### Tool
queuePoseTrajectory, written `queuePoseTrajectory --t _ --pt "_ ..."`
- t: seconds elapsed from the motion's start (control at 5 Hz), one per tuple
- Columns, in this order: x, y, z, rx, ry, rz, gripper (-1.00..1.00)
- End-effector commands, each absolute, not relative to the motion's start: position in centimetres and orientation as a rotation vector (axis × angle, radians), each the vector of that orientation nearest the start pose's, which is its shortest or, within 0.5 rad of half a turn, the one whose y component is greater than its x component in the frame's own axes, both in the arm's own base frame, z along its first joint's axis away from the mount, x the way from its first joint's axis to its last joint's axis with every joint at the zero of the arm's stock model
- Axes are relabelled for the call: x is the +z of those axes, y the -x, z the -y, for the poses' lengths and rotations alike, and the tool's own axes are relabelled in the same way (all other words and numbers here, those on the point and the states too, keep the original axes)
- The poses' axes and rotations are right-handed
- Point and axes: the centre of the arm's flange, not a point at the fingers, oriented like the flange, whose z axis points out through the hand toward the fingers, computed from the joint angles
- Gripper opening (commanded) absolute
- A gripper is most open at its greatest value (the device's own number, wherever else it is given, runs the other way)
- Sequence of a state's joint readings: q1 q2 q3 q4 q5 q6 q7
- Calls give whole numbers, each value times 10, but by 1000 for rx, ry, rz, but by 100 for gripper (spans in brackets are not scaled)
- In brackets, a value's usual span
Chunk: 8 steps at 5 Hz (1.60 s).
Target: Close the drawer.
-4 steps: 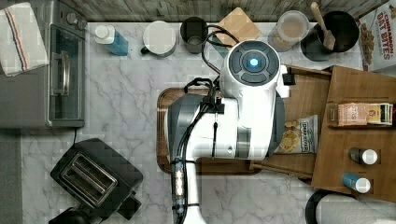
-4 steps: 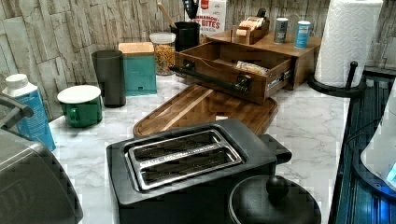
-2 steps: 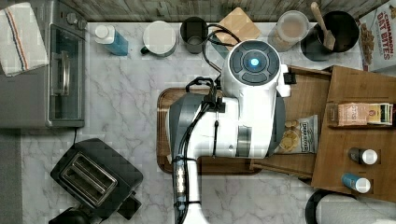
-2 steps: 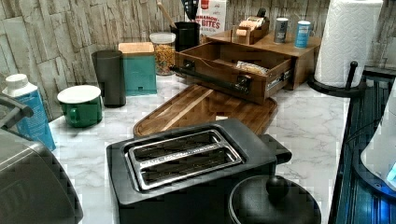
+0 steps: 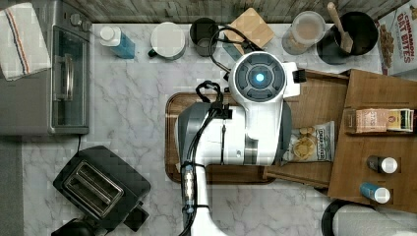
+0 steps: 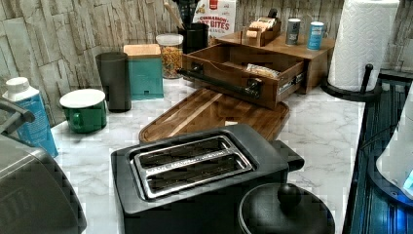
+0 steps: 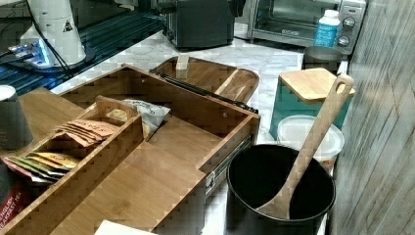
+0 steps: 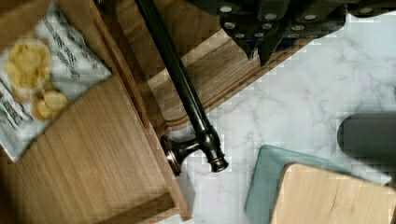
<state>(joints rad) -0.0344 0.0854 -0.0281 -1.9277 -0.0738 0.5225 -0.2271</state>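
Standing fully pulled out from the cabinet [image 6: 311,58], the drawer [image 6: 229,61] holds a snack bag [image 5: 310,145], and its front overhangs the end of a dark wooden tray [image 6: 214,114] on the marble tabletop [image 6: 316,126]. The gripper [image 8: 261,49] hangs above the tray just outside the drawer's dark bar handle [image 8: 180,88], its jaws close together with nothing between them. Closing it well probably means lowering the fingertips to the front panel near the handle's middle, then pushing straight toward the cabinet so the slides do not bind.
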Motion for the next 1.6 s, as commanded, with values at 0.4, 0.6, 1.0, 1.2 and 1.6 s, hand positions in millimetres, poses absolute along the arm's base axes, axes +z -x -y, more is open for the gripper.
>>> queuePoseTrajectory --t 0.4,0.6,1.0,1.2,1.6 --pt "391 -593 21 -130 3294 -339 -100" --pt "376 -599 20 -162 3299 -349 -100" --pt "325 -603 28 -29 3263 -395 -100" --pt "306 -594 32 22 3241 -408 -100" --pt "266 -580 33 116 3246 -391 -100"
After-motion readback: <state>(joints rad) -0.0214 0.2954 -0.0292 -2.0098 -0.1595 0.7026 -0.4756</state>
